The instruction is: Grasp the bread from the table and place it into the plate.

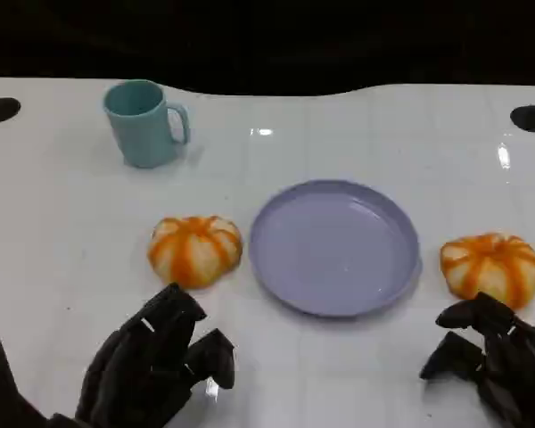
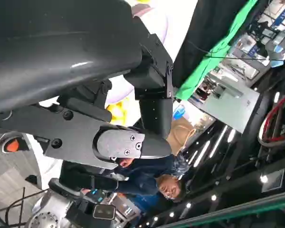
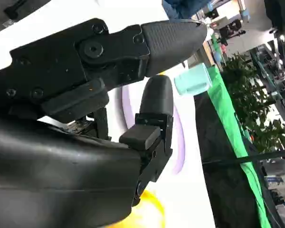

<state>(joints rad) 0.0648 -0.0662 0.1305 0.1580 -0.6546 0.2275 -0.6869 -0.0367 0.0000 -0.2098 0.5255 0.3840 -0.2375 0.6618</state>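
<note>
Two black hands sit low over a white table (image 1: 357,374), neither holding anything. Fingers (image 1: 174,312) of the left hand (image 1: 152,366) are just a little apart and slightly curled, their tips near a round orange-striped bread roll (image 1: 194,250) but not touching it. Fingers (image 1: 473,314) of the right hand (image 1: 490,361) are also apart and empty, their tips just short of a second striped roll (image 1: 490,266) at the table's right side.

Between the two rolls lies a pale purple plate (image 1: 276,259) with nothing on it; the left roll sits just beside its rim, the right roll a little apart from it. Farther back on the left stands a light blue mug (image 1: 143,123), upright, handle turned toward the plate. A dark round hole marks each far corner of the tabletop, one at left (image 1: 0,109) and one at right (image 1: 530,118).

From the left wrist, the hand's black shell (image 2: 52,42) and fingers (image 2: 128,142) are seen with nothing between them; beyond them a person in a dark blue top (image 2: 147,178) is beside the table. From the right wrist, the fingers (image 3: 156,102) reach out over the purple plate (image 3: 180,137), with the blue mug (image 3: 192,80) beyond and a patch of yellow-orange roll (image 3: 149,213) close by the hand.
</note>
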